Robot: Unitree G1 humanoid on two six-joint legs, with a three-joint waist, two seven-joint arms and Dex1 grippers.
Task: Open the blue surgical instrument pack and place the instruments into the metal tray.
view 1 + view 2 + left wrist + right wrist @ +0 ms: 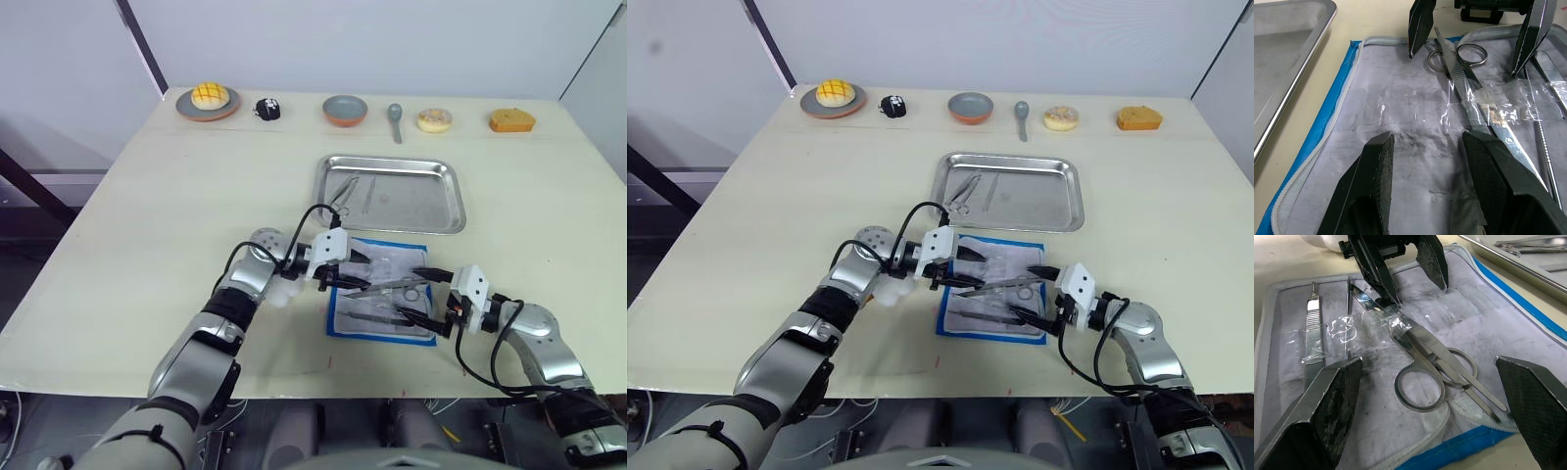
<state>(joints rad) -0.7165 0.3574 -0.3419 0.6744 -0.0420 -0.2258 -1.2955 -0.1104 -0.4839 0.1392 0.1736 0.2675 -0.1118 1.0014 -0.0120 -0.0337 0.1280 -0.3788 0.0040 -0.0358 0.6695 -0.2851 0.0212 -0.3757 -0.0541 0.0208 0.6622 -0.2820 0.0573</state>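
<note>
On the opened pack (382, 290) lie four instruments (1422, 363) (two already trayed).

The metal tray (1288, 58) runs off the left wrist view's edge; no instruments show in the part seen there.

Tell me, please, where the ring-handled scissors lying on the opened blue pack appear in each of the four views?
Left eye view: scissors mid-pack, between the two grippers.
Right eye view: scissors mid-pack, below the metal tray.
Left wrist view: scissors rings far, blades near the left gripper.
Right wrist view: scissors rings near the right gripper.
Shared landmark: the pack's blue border.
</note>
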